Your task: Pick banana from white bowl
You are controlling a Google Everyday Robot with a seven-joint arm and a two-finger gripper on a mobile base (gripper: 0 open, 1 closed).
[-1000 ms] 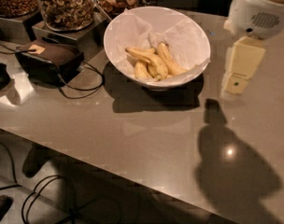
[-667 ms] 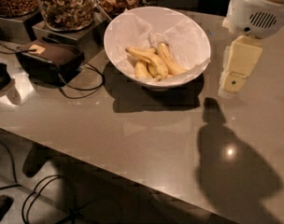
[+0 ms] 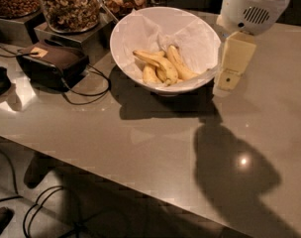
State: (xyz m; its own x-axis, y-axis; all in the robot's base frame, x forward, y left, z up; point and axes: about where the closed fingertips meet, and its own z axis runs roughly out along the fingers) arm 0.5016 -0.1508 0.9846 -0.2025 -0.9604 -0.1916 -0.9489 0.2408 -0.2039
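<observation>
The white bowl, wide and lined with crinkled white paper, stands at the back middle of the grey counter. Several yellow bananas lie in it. The banana is the longest one, curved, lying across the front of the heap with its thin stem pointing left. My gripper, cream-coloured under a white wrist housing, hangs just right of the bowl's right rim, above the counter and outside the bowl. It holds nothing that I can see.
Glass jars of nuts stand on metal stands at the back left. A dark box with a black cable lies left of the bowl. The counter's front edge runs diagonally, with floor and cables below.
My gripper has moved left, closer to the bowl's right rim. The bowl and the bananas have not moved.
</observation>
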